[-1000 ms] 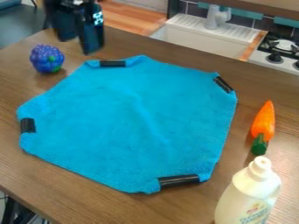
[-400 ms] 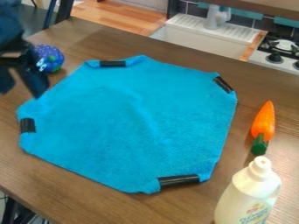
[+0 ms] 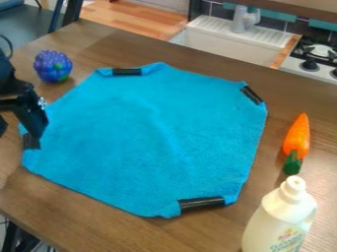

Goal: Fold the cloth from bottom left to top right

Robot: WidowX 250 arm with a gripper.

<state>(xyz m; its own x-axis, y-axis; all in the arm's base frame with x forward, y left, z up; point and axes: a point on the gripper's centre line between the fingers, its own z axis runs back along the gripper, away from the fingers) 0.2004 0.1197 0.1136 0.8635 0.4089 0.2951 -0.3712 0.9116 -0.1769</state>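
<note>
On the left, the gripper (image 3: 19, 130) has its fingers spread wide near the black strip (image 3: 31, 142), with the blue cloth (image 3: 145, 142) mostly to its right.

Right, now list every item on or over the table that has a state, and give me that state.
Blue cloth: spread out, not folded over, a faint crease near its middle.
Black strips: four, one at each blunted corner of the cloth.
Claw: open, over the cloth's left corner.
Toy carrot: lying down, green end toward the bottle.
Bottle: upright.
Purple toy fruit: resting beside the cloth, clear of it.
</note>
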